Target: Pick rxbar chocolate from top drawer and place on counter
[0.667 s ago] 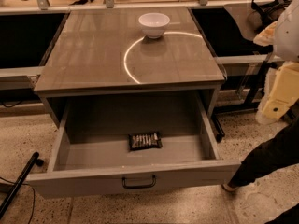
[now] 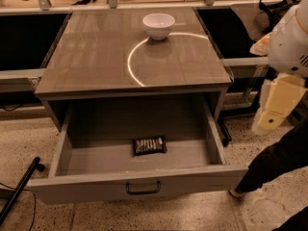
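The gripper (image 2: 267, 121) has barely shifted, hanging right of the open top drawer (image 2: 96, 189); it is spread wide. Well to its left the rxbar chocolate (image 2: 149, 146) lies flat in that drawer, long axis along the front panel, lettering unreadable.

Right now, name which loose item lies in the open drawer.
The rxbar chocolate, dark and flat inside the top drawer; the white bowl stands on the counter. The gripper hangs beyond the drawer's right side.

1 bowl (image 2: 159, 25), 1 rxbar chocolate (image 2: 149, 146), 1 top drawer (image 2: 86, 189) — 1 pincer (image 2: 273, 109), far right
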Motion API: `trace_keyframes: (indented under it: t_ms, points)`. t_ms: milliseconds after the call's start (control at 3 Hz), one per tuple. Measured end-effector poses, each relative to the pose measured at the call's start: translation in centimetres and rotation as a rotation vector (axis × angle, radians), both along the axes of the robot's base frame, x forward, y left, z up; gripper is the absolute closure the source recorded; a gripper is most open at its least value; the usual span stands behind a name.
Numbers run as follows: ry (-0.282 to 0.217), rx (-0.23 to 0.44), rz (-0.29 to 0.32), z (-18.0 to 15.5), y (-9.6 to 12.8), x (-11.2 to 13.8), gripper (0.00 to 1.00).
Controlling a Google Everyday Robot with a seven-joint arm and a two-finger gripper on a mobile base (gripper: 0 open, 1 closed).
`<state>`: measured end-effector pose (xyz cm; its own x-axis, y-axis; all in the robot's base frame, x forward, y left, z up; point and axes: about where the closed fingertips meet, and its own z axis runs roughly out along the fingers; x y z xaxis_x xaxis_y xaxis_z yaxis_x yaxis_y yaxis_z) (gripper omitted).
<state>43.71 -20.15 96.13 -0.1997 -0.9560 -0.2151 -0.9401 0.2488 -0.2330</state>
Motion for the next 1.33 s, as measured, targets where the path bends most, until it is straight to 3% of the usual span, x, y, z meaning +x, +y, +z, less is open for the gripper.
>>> trace_keyframes:
  t_ms: [667,1000,1333]
  points:
    - [0.074,0.108,0.082,-6.6,8.0,-1.3,0.00]
    - [0.074,0.108,0.082,-6.6,8.0,-1.3,0.00]
    - [0.110,0.110,0.068,-9.5,8.7,0.0,0.00]
